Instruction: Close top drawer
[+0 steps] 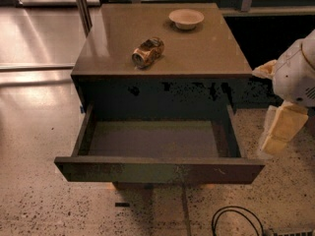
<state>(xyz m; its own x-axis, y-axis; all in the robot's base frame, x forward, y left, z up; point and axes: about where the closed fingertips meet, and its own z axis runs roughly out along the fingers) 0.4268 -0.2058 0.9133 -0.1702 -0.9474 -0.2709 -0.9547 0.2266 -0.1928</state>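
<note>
Standing open, one top drawer [157, 171], one can [147, 52], one bowl [186, 18], tool [274, 137] at right

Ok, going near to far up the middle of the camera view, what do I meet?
Cable → top drawer, pulled open → can lying on the cabinet → bowl at the back. The gripper hangs off to the right, beside the drawer's right end.
</note>
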